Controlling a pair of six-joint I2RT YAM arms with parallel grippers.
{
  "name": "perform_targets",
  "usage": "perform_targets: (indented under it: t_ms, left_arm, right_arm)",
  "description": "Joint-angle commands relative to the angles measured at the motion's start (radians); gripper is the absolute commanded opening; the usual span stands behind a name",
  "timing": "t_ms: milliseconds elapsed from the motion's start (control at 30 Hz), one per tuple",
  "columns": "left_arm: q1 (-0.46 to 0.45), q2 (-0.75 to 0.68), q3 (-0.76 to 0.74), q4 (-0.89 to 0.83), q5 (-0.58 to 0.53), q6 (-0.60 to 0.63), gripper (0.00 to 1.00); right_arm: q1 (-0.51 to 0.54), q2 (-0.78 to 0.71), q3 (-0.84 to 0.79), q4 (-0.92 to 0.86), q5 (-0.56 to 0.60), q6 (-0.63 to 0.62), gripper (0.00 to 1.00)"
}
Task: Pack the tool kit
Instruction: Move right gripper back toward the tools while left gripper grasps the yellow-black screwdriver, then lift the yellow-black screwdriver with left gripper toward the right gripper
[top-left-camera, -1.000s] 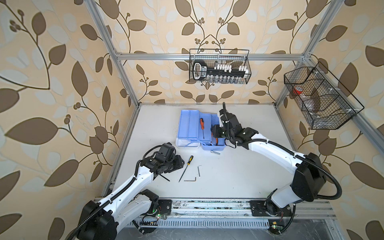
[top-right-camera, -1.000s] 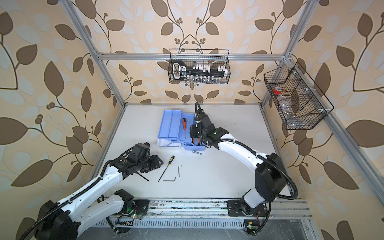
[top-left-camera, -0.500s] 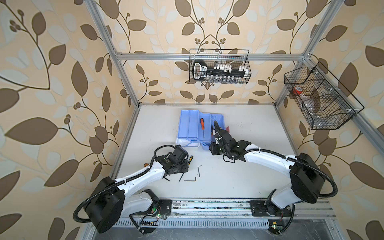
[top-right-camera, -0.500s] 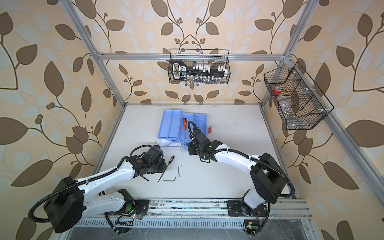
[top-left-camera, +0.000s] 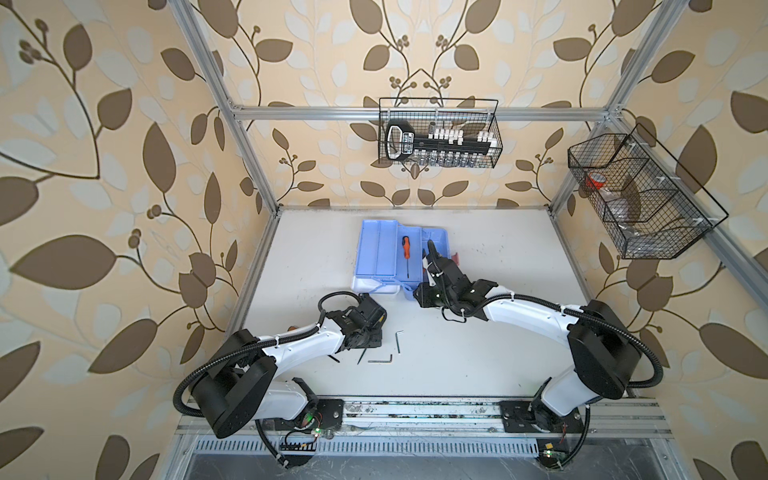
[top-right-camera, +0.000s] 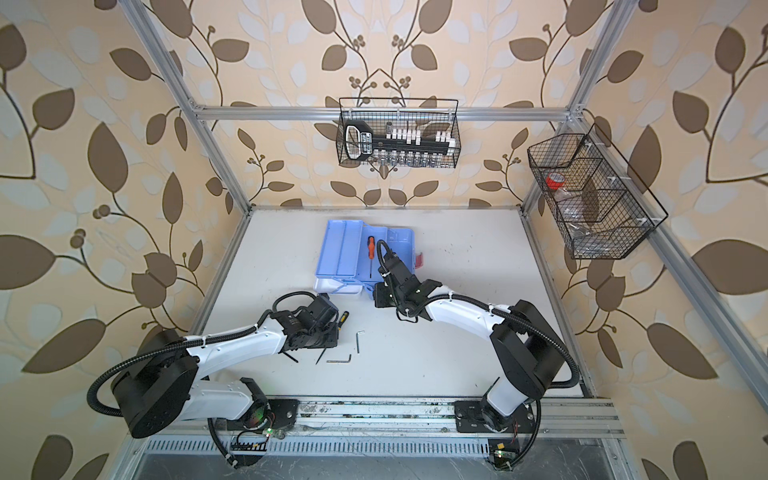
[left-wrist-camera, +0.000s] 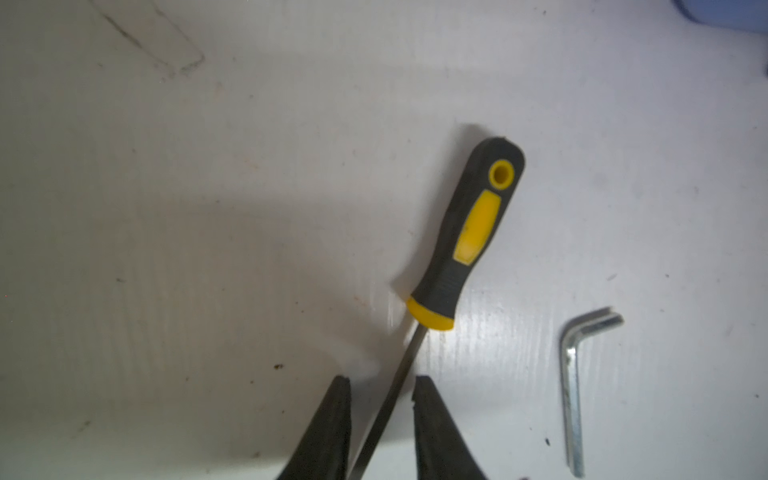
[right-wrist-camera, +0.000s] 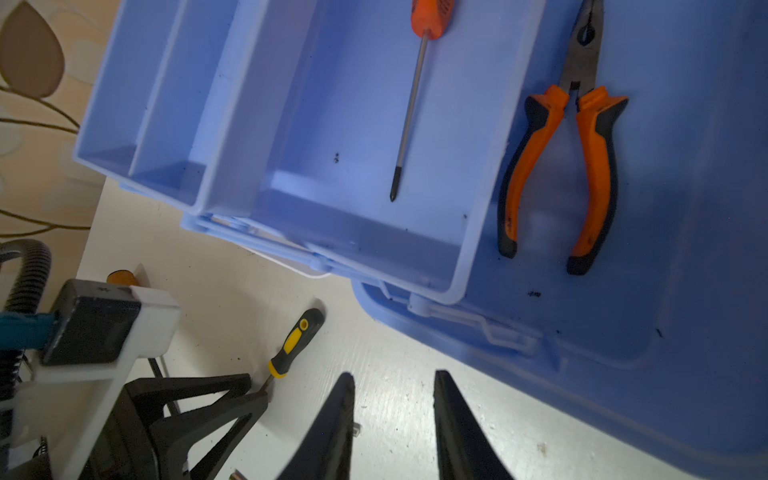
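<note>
The tool kit (top-left-camera: 380, 249) (top-right-camera: 343, 253) lies open at the back of the table, its light blue trays spread over a white lid (top-left-camera: 368, 286). An orange screwdriver (top-left-camera: 405, 247) (right-wrist-camera: 430, 16) lies in a tray. Orange-black pliers (right-wrist-camera: 557, 166) lie in the base. A yellow-black screwdriver (left-wrist-camera: 469, 232) (top-right-camera: 343, 318) lies on the table. My left gripper (left-wrist-camera: 380, 388) (top-left-camera: 365, 338) straddles its shaft, with a narrow gap on each side. Two hex keys (top-left-camera: 399, 338) (top-left-camera: 380, 360) lie beside it. My right gripper (right-wrist-camera: 392, 386) (top-left-camera: 420, 296) hovers open and empty in front of the case.
A wire basket (top-left-camera: 440, 133) with a black socket holder hangs on the back wall. Another basket (top-left-camera: 640, 199) hangs on the right wall. A thin dark tool (top-left-camera: 336, 358) lies by the left arm. A small clear piece (right-wrist-camera: 356, 428) sits by my right fingers.
My left arm has moved down to the yellow-black screwdriver and its jaws have narrowed around the shaft. My right arm has pulled back from over the case towards the front.
</note>
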Motion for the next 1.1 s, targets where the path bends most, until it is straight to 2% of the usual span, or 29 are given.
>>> perform_targets:
  t_ms: [0,367,600,767,933,1067]
  left_arm:
    - [-0.010,0.036,-0.001,0.019,-0.026,0.010,0.21]
    - [-0.010,0.070,0.049,-0.001,-0.024,0.020,0.01]
    - [-0.010,0.011,0.091,-0.075,-0.051,0.044,0.00]
    - [-0.010,-0.094,0.134,-0.136,-0.024,0.056,0.00]
    - [-0.010,-0.226,0.149,-0.114,0.095,0.039,0.00]
    - [-0.010,-0.258,0.197,-0.135,0.143,0.048,0.00]
  right_arm:
    - [-0.005,0.015,-0.013,0.015,-0.017,0.012,0.33]
    - [-0.009,0.016,-0.024,0.022,-0.028,0.017,0.33]
    - [-0.008,0.012,-0.047,0.053,-0.058,0.034,0.33]
    - [-0.004,0.020,-0.071,0.131,-0.154,0.058,0.35]
    - [-0.005,0.037,-0.104,0.301,-0.326,0.131,0.44]
    - [-0.002,0.057,-0.103,0.406,-0.385,0.194,0.50]
